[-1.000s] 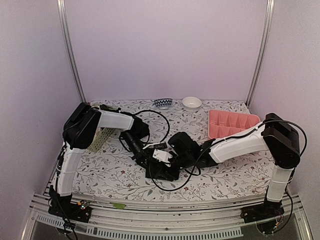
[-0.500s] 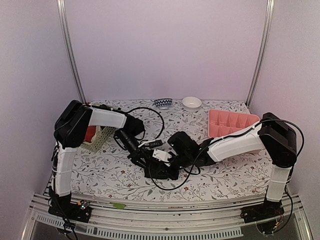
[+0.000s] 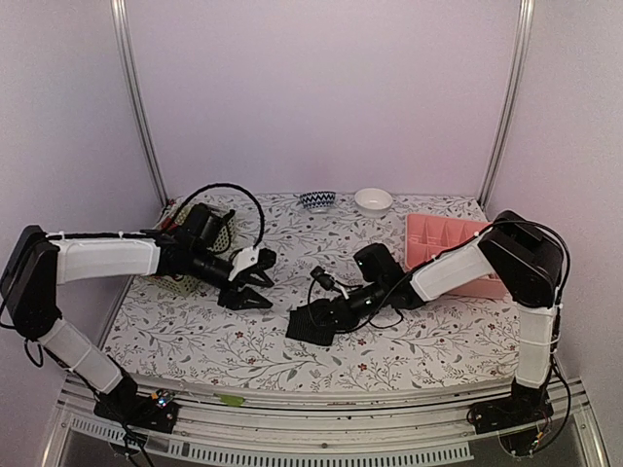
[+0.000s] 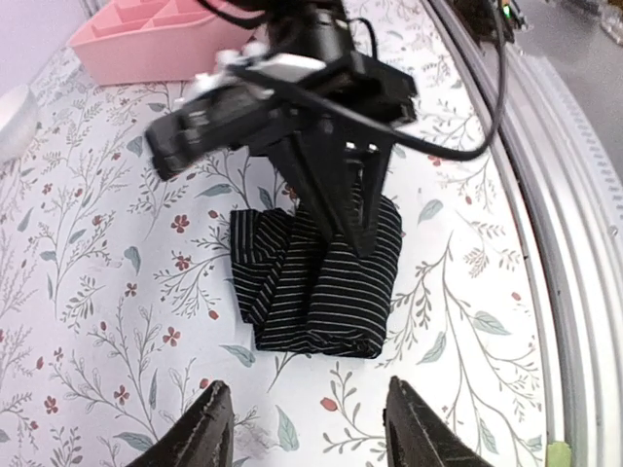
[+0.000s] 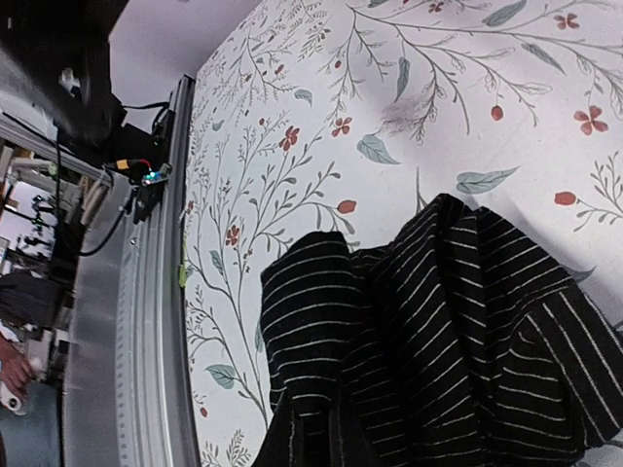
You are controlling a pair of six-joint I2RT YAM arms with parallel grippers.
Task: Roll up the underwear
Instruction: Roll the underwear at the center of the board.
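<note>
The black ribbed underwear (image 3: 313, 325) lies folded in a small bundle on the flowered table near the front middle. It also shows in the left wrist view (image 4: 316, 292) and fills the lower right part of the right wrist view (image 5: 438, 331). My right gripper (image 3: 332, 309) comes down on its far edge with the fingers (image 4: 343, 195) closed together in the cloth. My left gripper (image 3: 255, 289) is open and empty, a short way left of the bundle, with its fingertips (image 4: 209, 428) wide apart. A small patch of red (image 3: 171, 223) shows at the basket; I cannot tell what it is.
A pale green perforated basket (image 3: 221, 233) stands at the back left behind my left arm. A pink divided tray (image 3: 450, 238) lies at the back right. Two small bowls (image 3: 317, 200) (image 3: 373, 200) stand at the far edge. The metal front rail (image 4: 574, 292) runs close by.
My left arm has risen and stretched out, and its gripper has drawn back left, away from the black bundle. My right gripper has stayed on the cloth and shifted slightly right.
</note>
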